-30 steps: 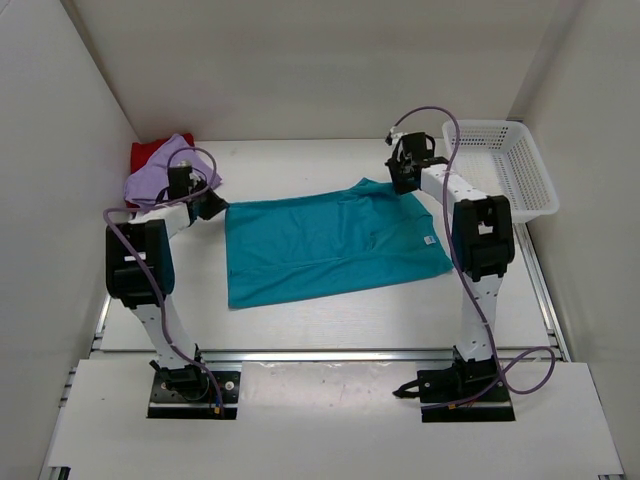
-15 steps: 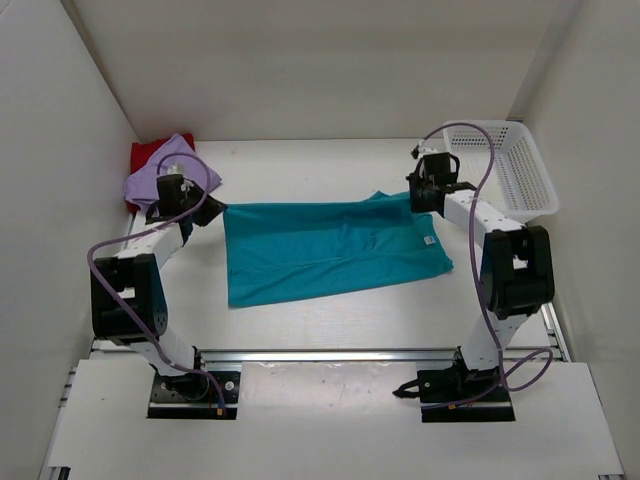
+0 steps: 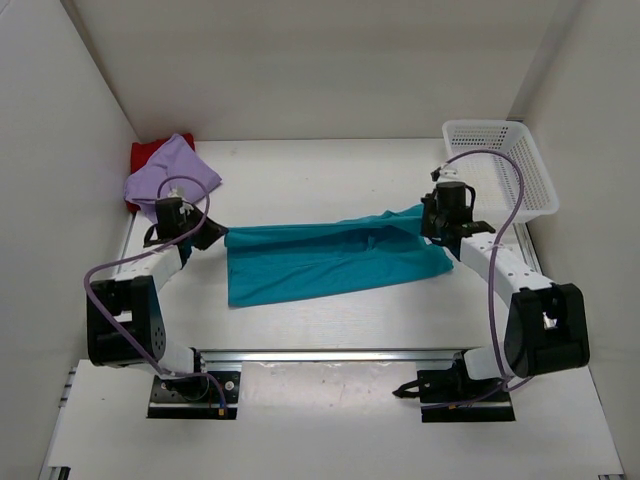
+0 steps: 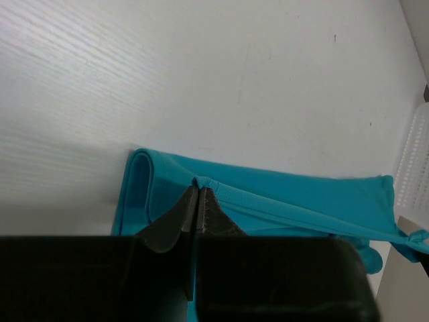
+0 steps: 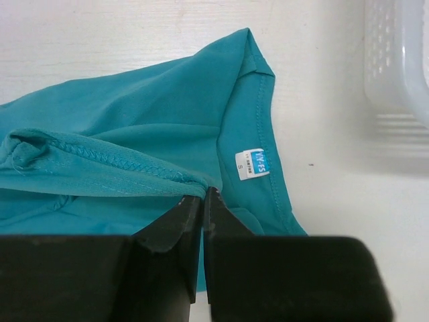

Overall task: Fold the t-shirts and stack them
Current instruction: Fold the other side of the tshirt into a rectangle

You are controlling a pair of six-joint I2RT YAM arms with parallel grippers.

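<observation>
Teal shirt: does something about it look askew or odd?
The left gripper and right gripper pinch the teal shirt at its far edge, and its near edge runs slanted, so it lies askew. The purple shirt lies crumpled over the red shirt in the far-left corner.

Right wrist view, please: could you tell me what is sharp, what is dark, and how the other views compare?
Right wrist view: the hem stitching of the teal t-shirt and its size label are crisp, the right pincer is a dark block, and the basket is pale and soft. Left wrist view: the left pincer is equally dark, the table bright. Top external view: even light, no glare.
</observation>
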